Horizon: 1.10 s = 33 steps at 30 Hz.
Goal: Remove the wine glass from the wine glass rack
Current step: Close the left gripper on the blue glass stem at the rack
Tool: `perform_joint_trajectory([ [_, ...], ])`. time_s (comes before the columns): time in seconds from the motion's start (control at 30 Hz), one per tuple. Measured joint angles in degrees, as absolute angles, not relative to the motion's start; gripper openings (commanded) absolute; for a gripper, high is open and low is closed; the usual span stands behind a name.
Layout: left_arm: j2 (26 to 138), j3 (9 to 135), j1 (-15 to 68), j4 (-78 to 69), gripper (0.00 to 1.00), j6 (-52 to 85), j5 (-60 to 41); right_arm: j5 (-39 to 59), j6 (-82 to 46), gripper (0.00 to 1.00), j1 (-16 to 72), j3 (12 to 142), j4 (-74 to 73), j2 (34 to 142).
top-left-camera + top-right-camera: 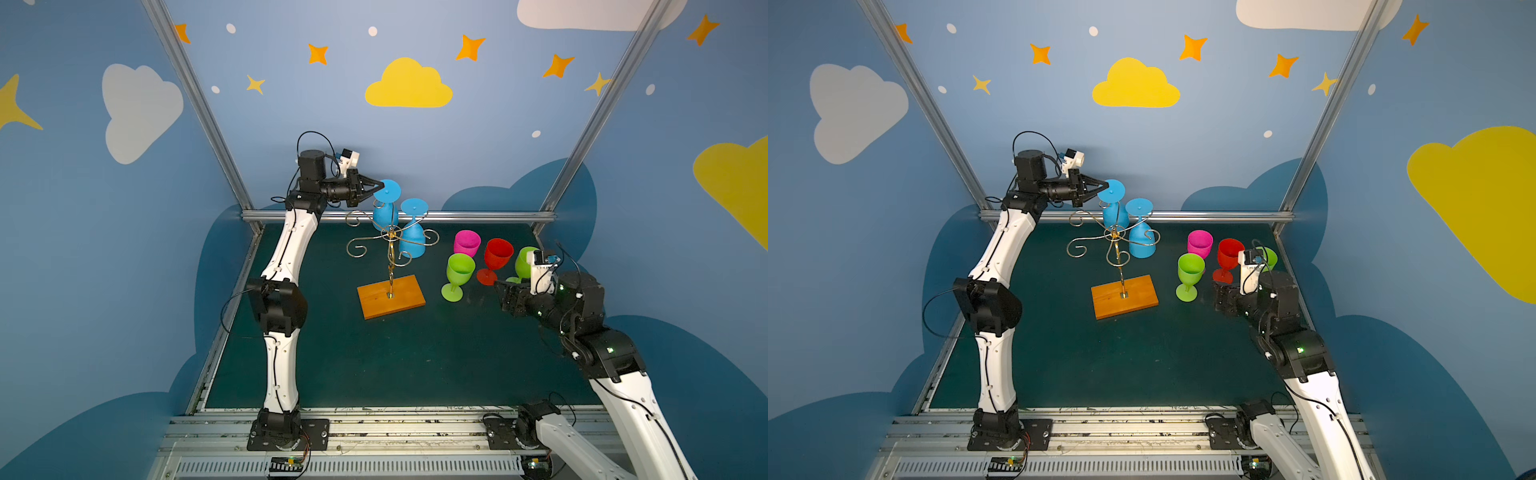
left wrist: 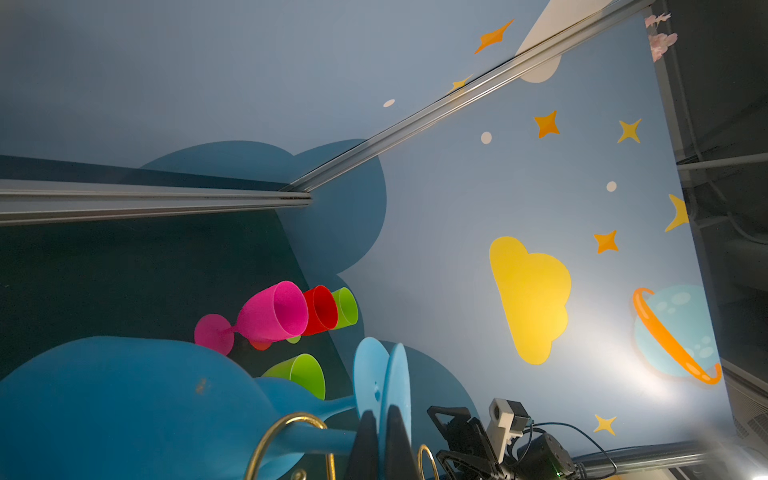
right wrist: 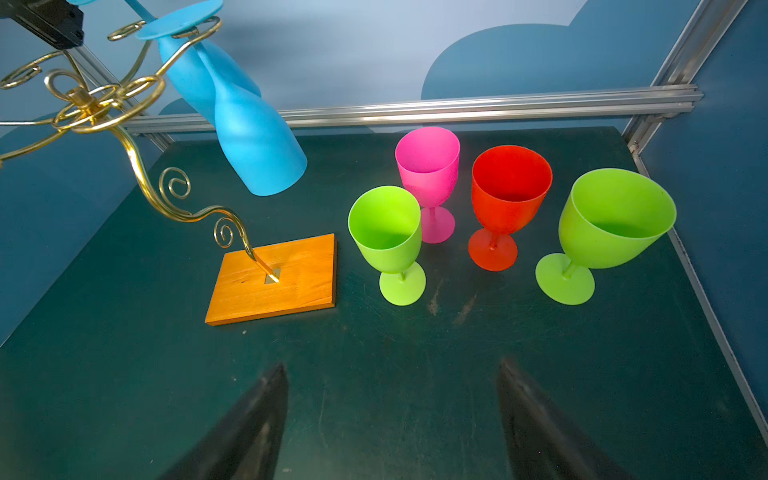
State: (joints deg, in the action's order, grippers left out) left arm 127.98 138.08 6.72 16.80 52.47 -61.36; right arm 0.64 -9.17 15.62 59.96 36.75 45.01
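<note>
The gold wire wine glass rack [image 1: 391, 237] stands on its orange-brown wooden base [image 1: 390, 296] at the back middle of the mat. Two blue wine glasses hang upside down from its curled arms. My left gripper [image 1: 380, 185] is shut on the foot disc of the far-left wine glass [image 1: 385, 216]; in the left wrist view its fingertips [image 2: 399, 436] pinch that disc's rim [image 2: 397, 374]. The second blue glass [image 1: 412, 242] hangs just to the right. My right gripper [image 3: 392, 370] is open and empty, low over the mat in front of the standing glasses.
A pink glass [image 1: 467, 243], a red glass [image 1: 498, 253] and two green glasses [image 1: 459, 270] [image 1: 524, 259] stand upright right of the rack; the right wrist camera partly hides the far green one. An aluminium rail [image 1: 478, 216] edges the mat at the back.
</note>
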Motion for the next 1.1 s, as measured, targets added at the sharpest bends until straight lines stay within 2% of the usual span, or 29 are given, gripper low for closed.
perform_joint_trajectory([
  [1.1,121.36,132.4,6.04,26.17,0.03,41.6,-63.09,0.49,-9.17,0.78,15.59,59.44,36.75,45.01],
])
